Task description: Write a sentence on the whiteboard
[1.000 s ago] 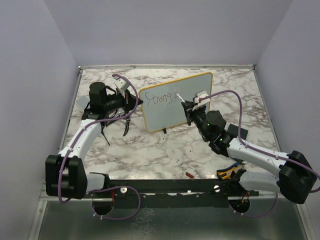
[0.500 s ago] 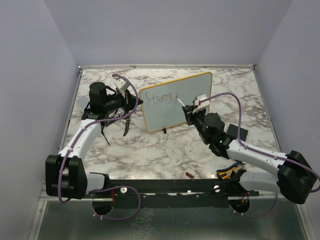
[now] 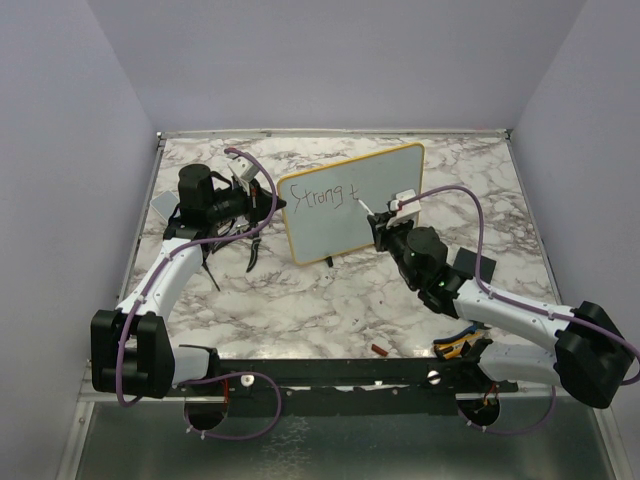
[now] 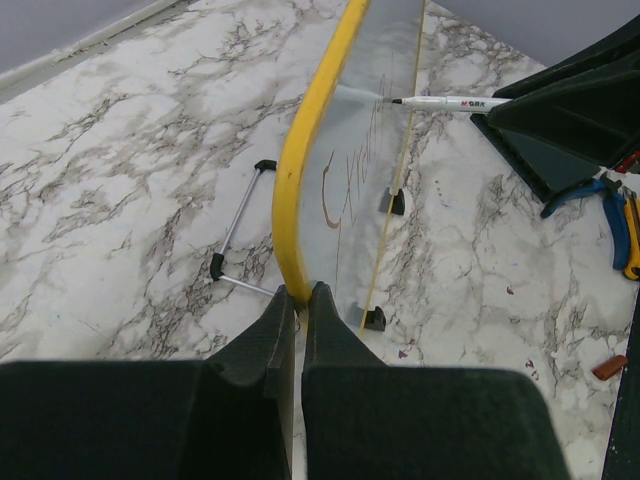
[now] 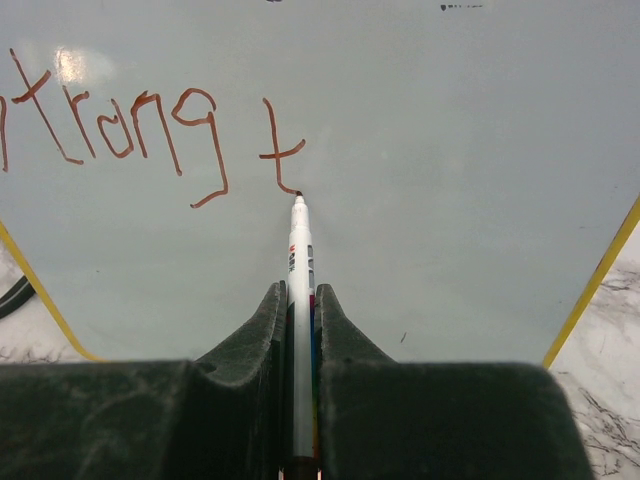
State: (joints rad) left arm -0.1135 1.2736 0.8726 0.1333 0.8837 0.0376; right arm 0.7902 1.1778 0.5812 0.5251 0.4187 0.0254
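Observation:
The whiteboard [image 3: 372, 185] stands tilted on small black feet mid-table, with a yellow frame; it also shows in the right wrist view [image 5: 450, 120] and edge-on in the left wrist view [image 4: 310, 140]. The sentence [image 3: 318, 199] reads "Strong t" in red-brown letters, also seen in the right wrist view [image 5: 150, 135]. My left gripper [image 4: 297, 296] is shut on the board's yellow left edge. My right gripper [image 5: 298, 295] is shut on a white marker [image 5: 299, 300], whose tip touches the board at the foot of the "t". The marker also shows in the left wrist view [image 4: 450, 102].
A wire stand [image 4: 235, 235] lies on the marble behind the board. A small red cap [image 3: 380, 350] lies near the front edge. A dark slab [image 3: 478, 268] sits right of the right arm. Blue and yellow tools [image 4: 615, 215] lie by the right base.
A "t" has appeared after "Strong". My right gripper has moved the marker down along its stem. The left arm has not moved.

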